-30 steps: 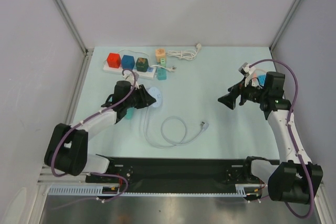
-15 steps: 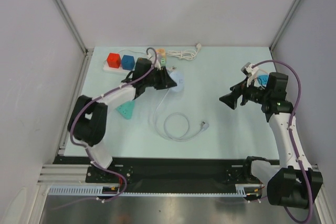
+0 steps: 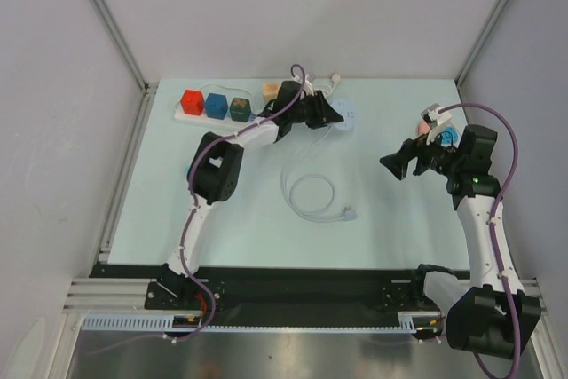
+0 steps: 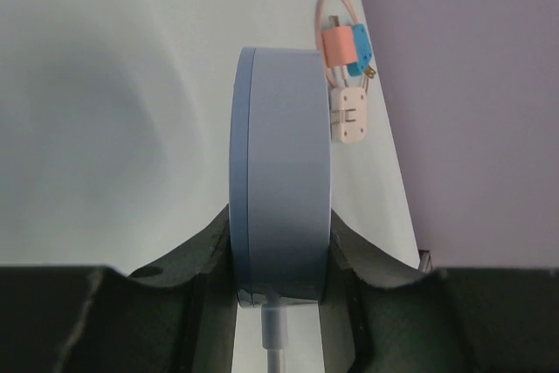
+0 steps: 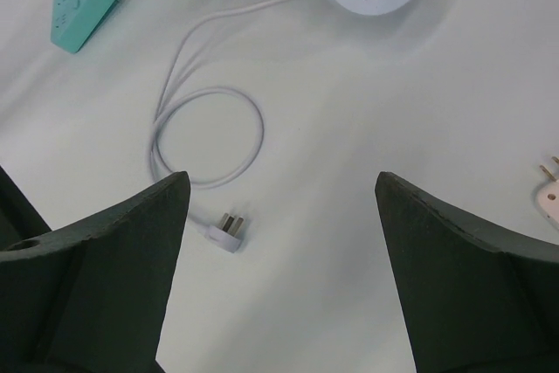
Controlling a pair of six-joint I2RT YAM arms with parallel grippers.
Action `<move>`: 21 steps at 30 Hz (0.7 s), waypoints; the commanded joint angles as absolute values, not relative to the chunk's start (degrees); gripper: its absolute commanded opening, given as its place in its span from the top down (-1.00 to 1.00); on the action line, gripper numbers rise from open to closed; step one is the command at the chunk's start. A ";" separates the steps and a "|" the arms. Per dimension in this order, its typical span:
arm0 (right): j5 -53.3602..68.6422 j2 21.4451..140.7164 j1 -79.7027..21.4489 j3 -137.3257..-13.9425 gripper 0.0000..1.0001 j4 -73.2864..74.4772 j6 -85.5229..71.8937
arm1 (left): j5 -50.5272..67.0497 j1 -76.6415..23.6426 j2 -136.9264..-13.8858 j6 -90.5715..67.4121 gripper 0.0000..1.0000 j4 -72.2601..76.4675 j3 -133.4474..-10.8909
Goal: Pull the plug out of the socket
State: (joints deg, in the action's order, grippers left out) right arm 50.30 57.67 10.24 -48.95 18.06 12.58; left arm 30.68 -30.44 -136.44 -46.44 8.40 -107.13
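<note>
while the left arm reaches far across the pale table (image 3: 390, 237), i see its left gripper (image 4: 279, 290) clenched on the rim of the round pale-blue socket disc (image 4: 281, 181), near the table's back edge. the disc's thin white cable (image 3: 311, 194) trails into a loop on the table, and its white plug (image 5: 229, 231) lies loose at the loop's end. the right gripper (image 5: 279, 181) hovers off to the right, jaws spread wide, grasping nothing.

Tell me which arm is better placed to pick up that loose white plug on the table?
Probably the right. The right gripper hangs open, the white plug showing between its fingers in its own camera. The left gripper is shut on the round socket, farther from it.
</note>
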 commanded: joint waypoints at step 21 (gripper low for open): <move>46.23 58.36 10.46 -49.48 -0.86 16.44 12.48 | 16.35 -32.34 -155.31 -60.39 -0.39 0.89 -136.85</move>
State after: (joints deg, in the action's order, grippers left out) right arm 46.92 58.70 10.24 -48.86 17.67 12.12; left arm 17.87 -31.92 -158.28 -61.91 1.93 -133.67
